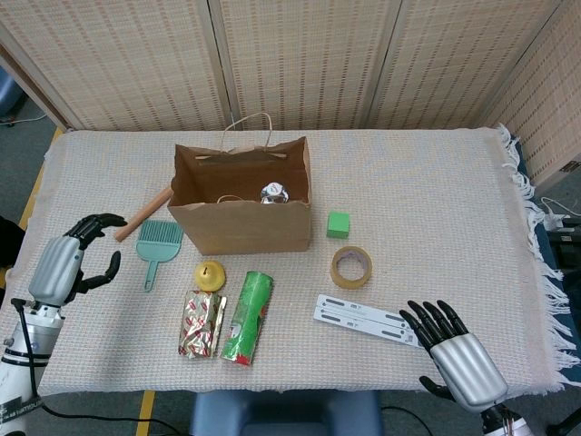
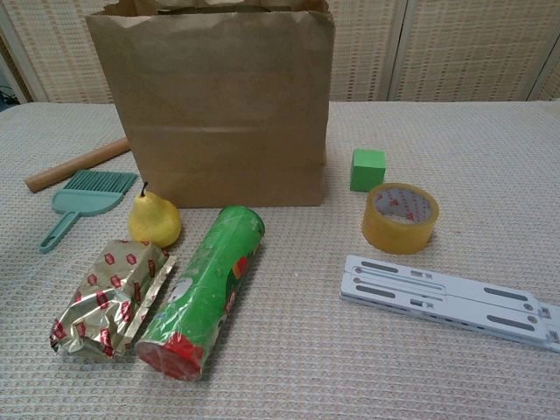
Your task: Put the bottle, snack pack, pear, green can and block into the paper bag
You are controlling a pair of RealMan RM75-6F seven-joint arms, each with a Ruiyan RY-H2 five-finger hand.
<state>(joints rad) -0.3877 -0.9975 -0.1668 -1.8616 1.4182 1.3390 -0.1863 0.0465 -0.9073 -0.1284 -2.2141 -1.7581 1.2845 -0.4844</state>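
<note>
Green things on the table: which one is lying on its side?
The green can, a long cylinder lying flat beside the snack pack. The green block sits squarely near the tape roll.
</note>
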